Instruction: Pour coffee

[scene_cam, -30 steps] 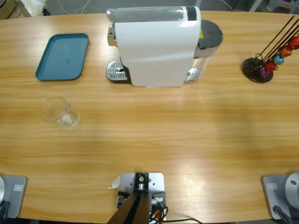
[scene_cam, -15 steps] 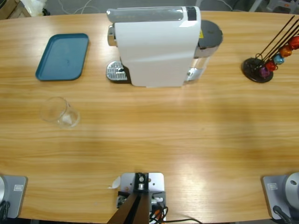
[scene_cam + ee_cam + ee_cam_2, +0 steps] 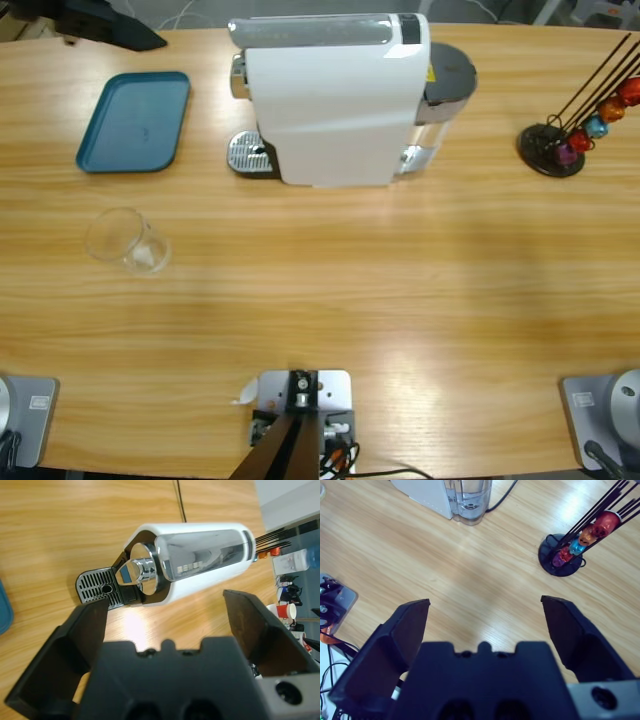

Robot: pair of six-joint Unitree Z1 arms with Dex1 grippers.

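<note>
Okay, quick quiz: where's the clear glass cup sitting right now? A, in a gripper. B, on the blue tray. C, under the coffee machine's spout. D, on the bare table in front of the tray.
D: the glass cup stands on bare wood, apart from the blue tray and the coffee machine.

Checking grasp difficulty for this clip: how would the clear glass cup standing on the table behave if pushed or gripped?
The glass cup appears to stand upright, so a push would probably slide or tip it. Its smooth clear wall looks slippery and breakable. It seems empty, so likely light.
</note>
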